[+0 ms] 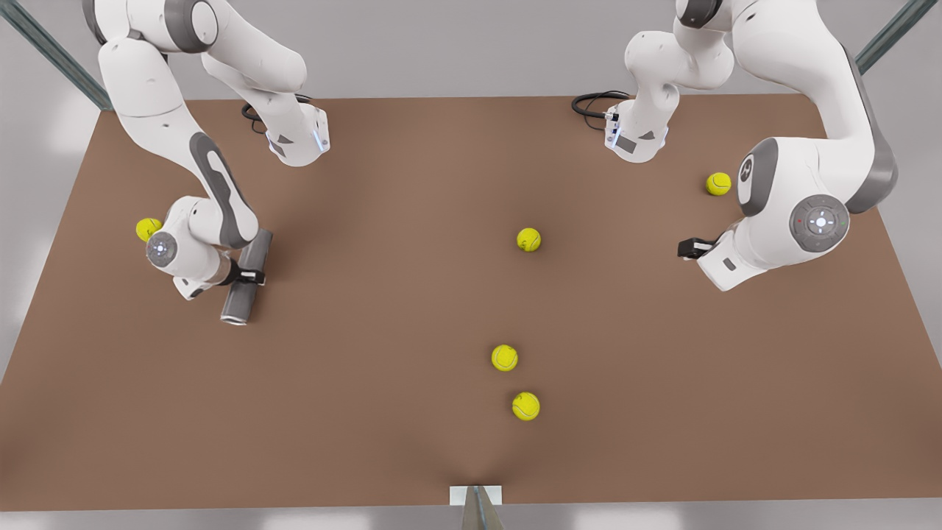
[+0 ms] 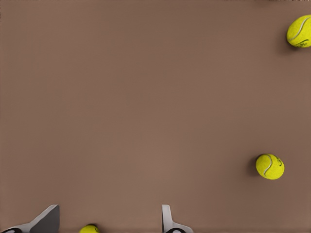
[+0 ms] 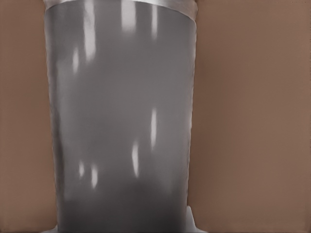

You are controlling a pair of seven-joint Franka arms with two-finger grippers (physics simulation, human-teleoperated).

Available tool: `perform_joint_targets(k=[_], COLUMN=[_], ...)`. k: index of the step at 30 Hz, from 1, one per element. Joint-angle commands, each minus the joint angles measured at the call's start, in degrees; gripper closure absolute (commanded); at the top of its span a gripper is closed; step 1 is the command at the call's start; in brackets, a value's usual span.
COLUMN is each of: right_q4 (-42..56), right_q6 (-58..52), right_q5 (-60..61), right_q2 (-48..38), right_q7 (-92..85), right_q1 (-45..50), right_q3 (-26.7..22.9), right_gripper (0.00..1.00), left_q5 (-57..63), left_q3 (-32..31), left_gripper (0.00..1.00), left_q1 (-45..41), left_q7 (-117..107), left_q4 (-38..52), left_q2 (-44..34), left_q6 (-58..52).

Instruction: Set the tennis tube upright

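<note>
On the table (image 1: 412,309), tennis tube (image 1: 246,278) lying flat, lengthwise between right gripper's (image 1: 249,277) clamped jaws; left gripper (image 1: 686,248) spread.

— What does the work surface look like?
— A wide brown matte table (image 1: 383,412), evenly lit, with soft shadows.
— And behind it?
— A pale grey wall (image 1: 456,44), plain. Two dark metal struts (image 1: 55,55) slant down toward the table's far corners, one at each side of the front view.
— Anything at the near edge?
— A small white bracket (image 1: 475,495) with a grey metal post, midway along.
</note>
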Motion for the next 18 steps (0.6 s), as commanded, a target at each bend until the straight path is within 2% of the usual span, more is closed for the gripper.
perform_joint_targets(k=[1, 7, 18], right_q4=[0.45, 7.04, 14.95], right_q6=[-0.50, -4.01, -3.75], right_q5=[-0.19, -0.55, -2.48], right_q2=[0.00, 0.00, 1.31], right_q7=[0.32, 0.50, 0.68], right_q1=[-0.09, 0.87, 14.24], right_q3=[0.98, 6.43, 6.34], right_gripper=[0.34, 0.33, 0.33], left_q5=[0.00, 0.00, 0.00], left_q3=[0.00, 0.00, 0.00], left_gripper=[0.00, 0.00, 0.00], left_q1=[-0.08, 0.01, 0.01], left_q7=[0.00, 0.00, 0.00], left_q4=[-0.09, 0.00, 0.00], left_q2=[0.00, 0.00, 0.00], left_q6=[0.00, 0.00, 0.00])
